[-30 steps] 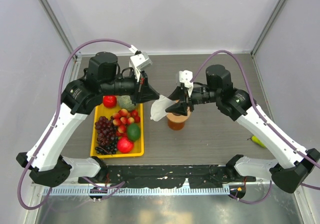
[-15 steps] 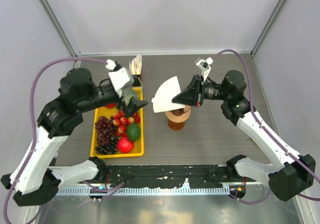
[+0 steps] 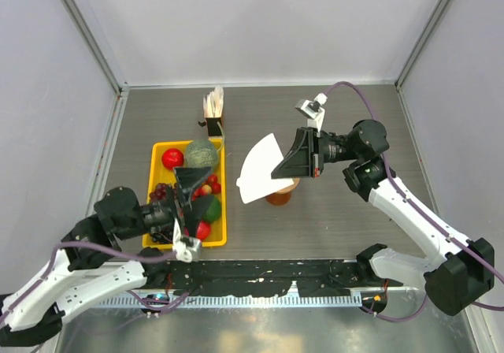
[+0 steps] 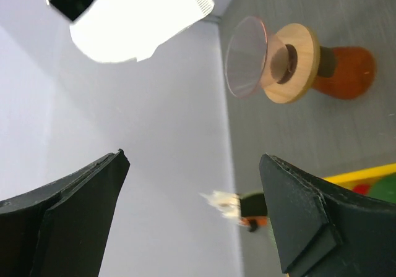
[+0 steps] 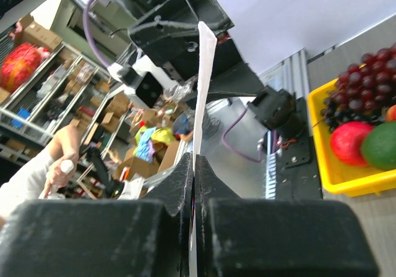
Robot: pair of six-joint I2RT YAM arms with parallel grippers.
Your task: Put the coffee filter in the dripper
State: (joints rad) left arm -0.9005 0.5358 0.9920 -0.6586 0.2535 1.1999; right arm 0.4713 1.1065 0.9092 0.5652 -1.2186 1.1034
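While the right gripper (image 5: 193, 184) is clenched on the thin white fan-shaped paper coffee filter (image 3: 258, 166), the clear-cone dripper with a tan wooden collar (image 4: 291, 63) sits empty just below its fingertips. Pickup done, seating left. Left gripper (image 4: 193, 161) splayed wide, nothing between its fingers.
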